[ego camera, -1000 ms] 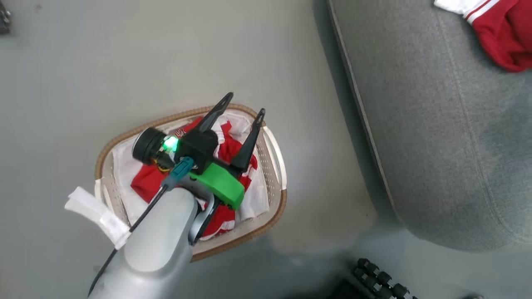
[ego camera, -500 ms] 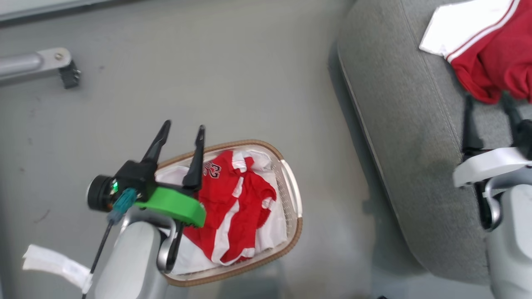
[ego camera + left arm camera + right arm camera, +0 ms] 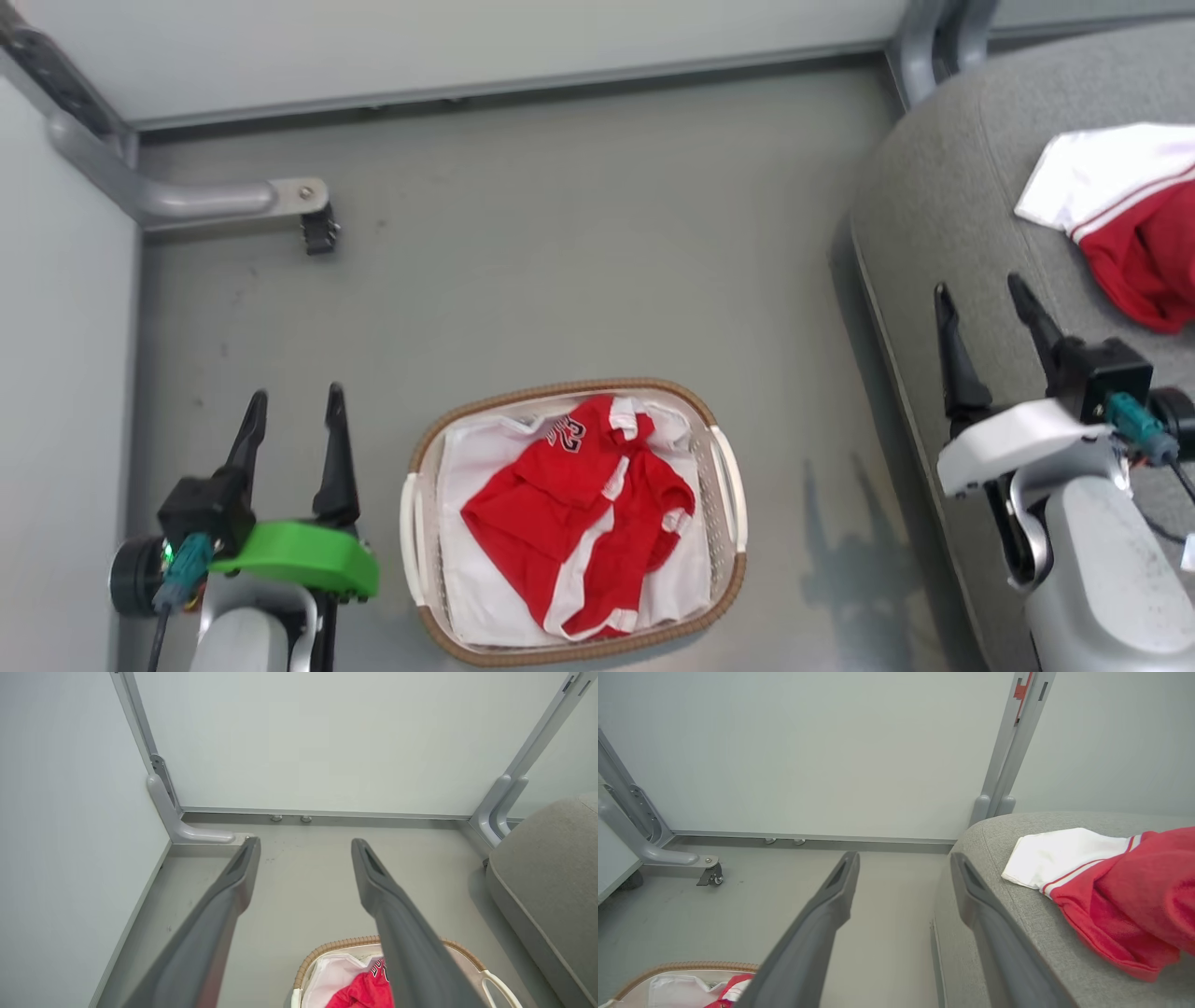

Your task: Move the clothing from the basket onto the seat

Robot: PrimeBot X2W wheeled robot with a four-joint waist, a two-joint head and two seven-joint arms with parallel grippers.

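In the oval woven-rimmed basket (image 3: 727,485), crumpled red clothing (image 3: 560,509).

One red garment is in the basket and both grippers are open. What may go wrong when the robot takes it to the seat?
First, the red garment lies on a white liner sheet in the basket; a deep grasp by the left gripper may lift the liner too. Second, the right gripper hovers at the edge of the seat, near the second garment, and may drag it off.
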